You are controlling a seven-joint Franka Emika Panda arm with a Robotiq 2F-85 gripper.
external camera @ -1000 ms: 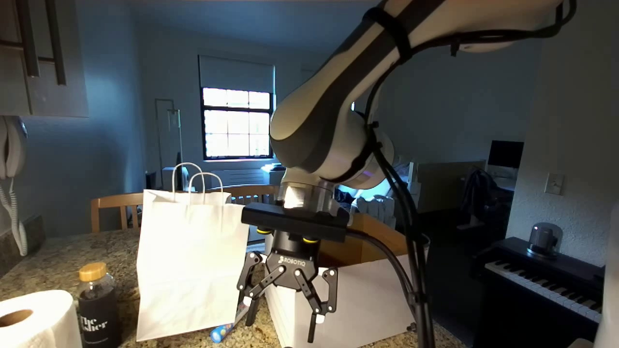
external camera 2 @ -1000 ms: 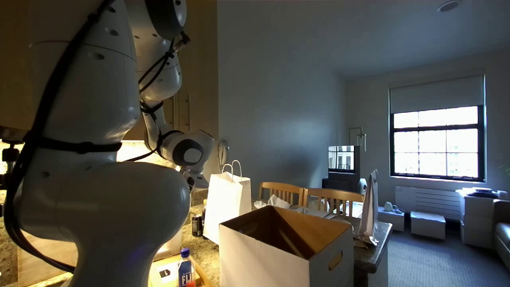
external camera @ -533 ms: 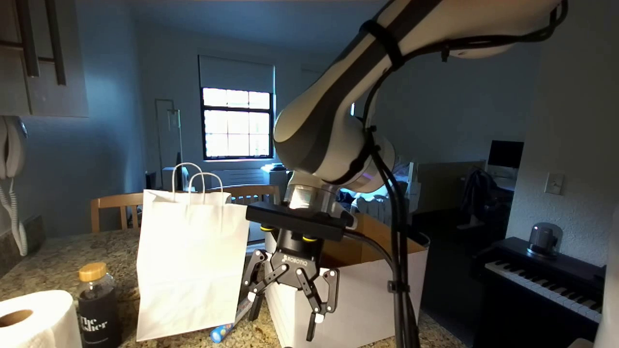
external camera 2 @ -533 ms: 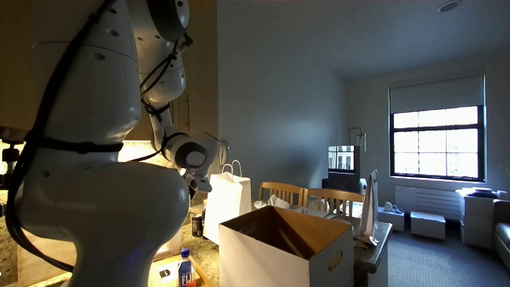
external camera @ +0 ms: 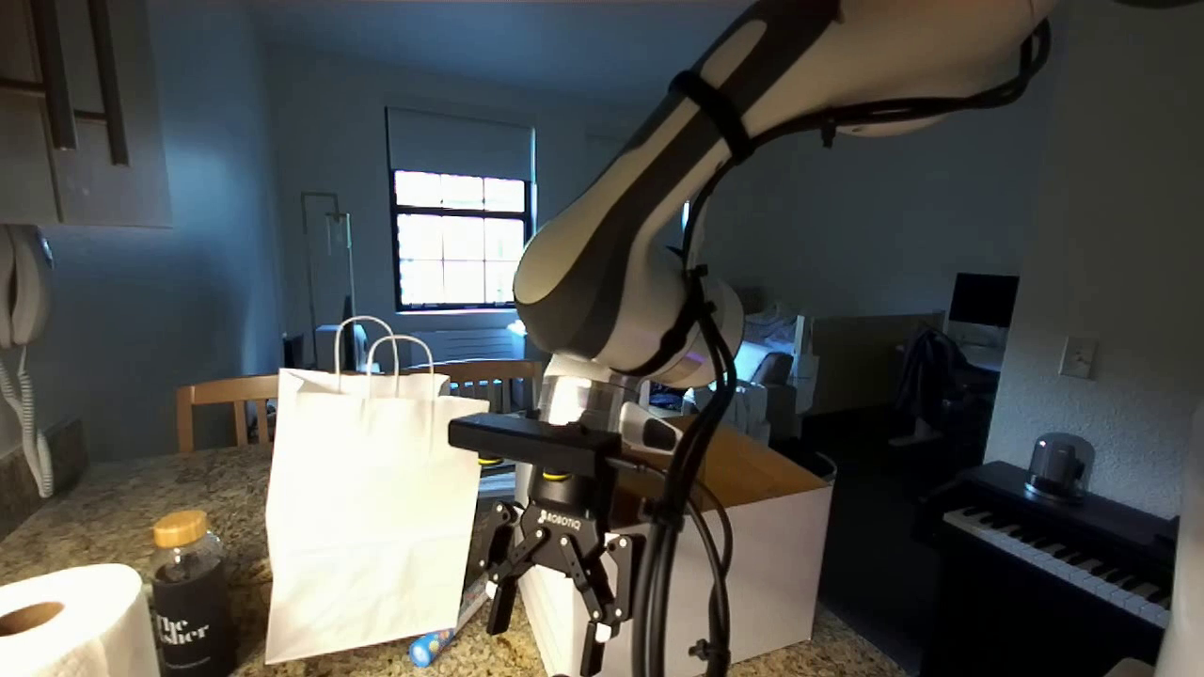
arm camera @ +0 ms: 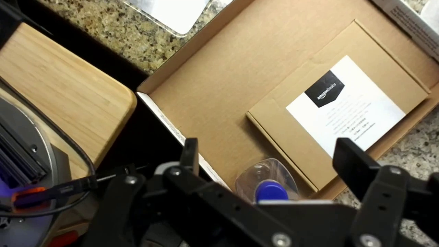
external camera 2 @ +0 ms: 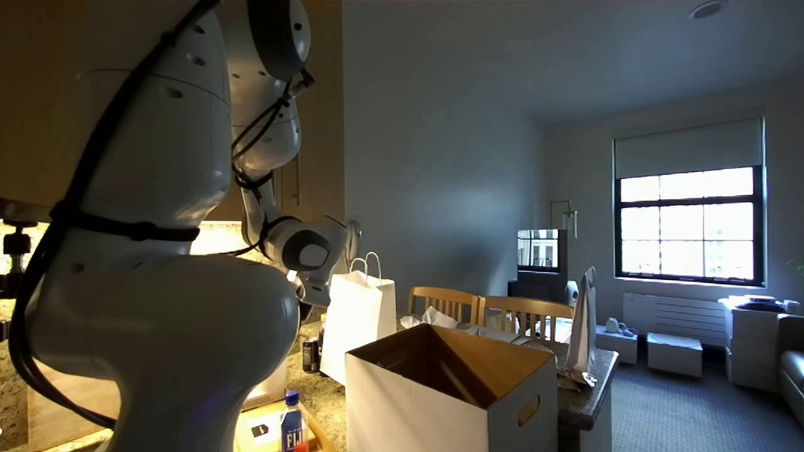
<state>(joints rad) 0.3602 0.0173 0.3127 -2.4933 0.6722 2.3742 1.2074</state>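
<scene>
My gripper [external camera: 546, 637] is open and empty, pointing down, in an exterior view. It hangs between a white paper bag [external camera: 372, 527] and a white open-topped box [external camera: 743, 564]. In the wrist view the gripper [arm camera: 267, 151] has its fingers wide apart. Below and between them stands a clear bottle with a blue cap [arm camera: 272, 191], partly hidden by the gripper body. The bottle [external camera 2: 293, 430] shows a FIJI label in an exterior view. It stands in a shallow cardboard tray [arm camera: 205, 89], beside a flat brown box [arm camera: 291, 144] with a white label. No contact is visible.
A wooden board [arm camera: 79, 85] lies beside the tray. A dark bottle with a wooden lid [external camera: 193, 611], a paper roll [external camera: 94, 630] and a blue tube [external camera: 433, 647] are on the counter. A black can [external camera 2: 310, 355] stands by the paper bag.
The arm has shifted and come slightly lower. The gripper and its camera mount have turned about the vertical. The gripper stays open; the bag, box and bottle have not moved.
</scene>
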